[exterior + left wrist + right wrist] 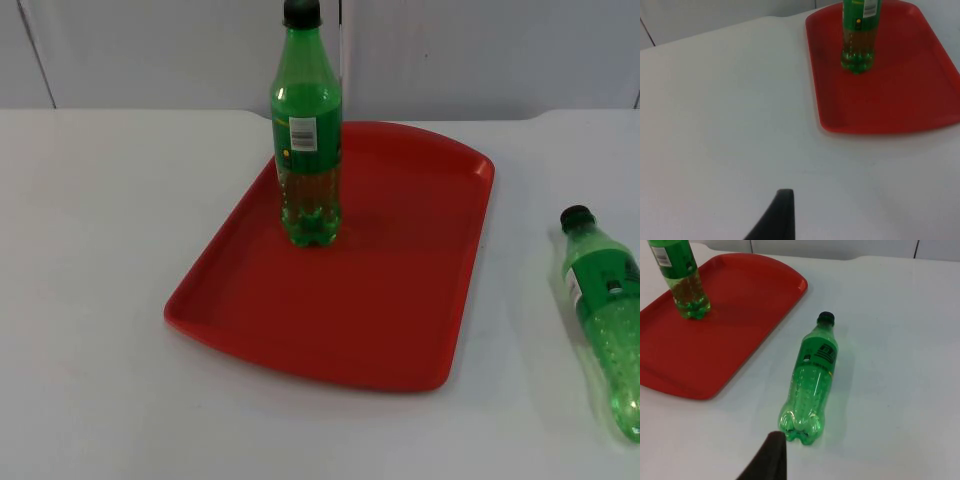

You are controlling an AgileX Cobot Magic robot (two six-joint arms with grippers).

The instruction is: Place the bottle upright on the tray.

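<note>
So here's where things stand. The white table [90,300] has the red tray [400,320] sitting roughly in the middle, and one green soda bottle [306,130] is already standing upright on it, black cap on, toward the far side of the tray. That part looks done to me. But a second green bottle [810,382] is lying on its side on the bare table, well off the tray's right edge, cap pointing away toward the wall. If that one counts too, it's left to pick up and stand. Right gripper [771,460] hovers just beside its base, holding nothing; can't tell how open it is. Left gripper [777,217] waits over bare table near the tray, also empty, same deal.
</note>
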